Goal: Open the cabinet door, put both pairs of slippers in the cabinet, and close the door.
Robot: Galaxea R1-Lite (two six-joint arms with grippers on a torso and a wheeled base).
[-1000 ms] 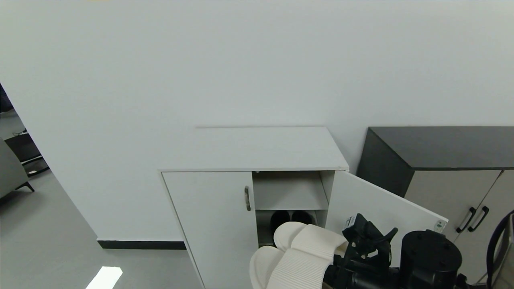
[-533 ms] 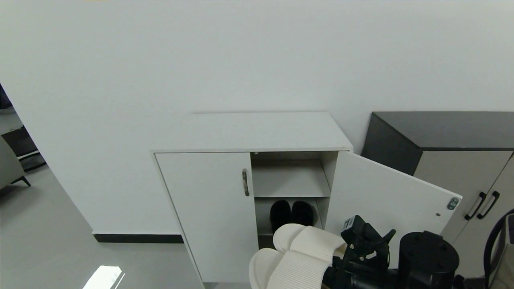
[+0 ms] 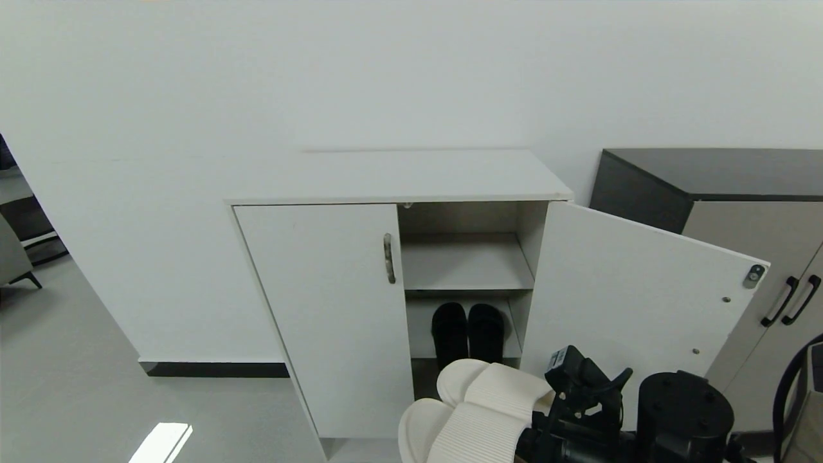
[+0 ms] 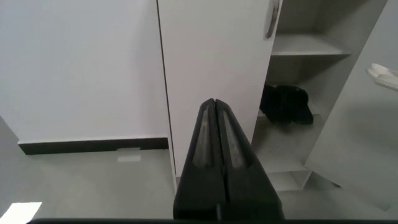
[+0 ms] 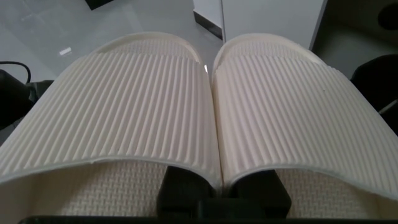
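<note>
Two cream slippers (image 3: pixel 479 411), in right pincer (image 5: pixel 221 194) — black pair (image 3: pixel 467 331) shelved

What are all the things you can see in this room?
white cabinet: one, white, against the wall; left door shut, right door open
black slippers: one pair, black, on the lower shelf inside
cream slippers: one pair, cream, held in front of the opening
dark cabinet: one, black top, to the right
chair: one, grey, far left edge
left gripper: black, shut, empty
right gripper: black, shut on the cream slippers
</note>
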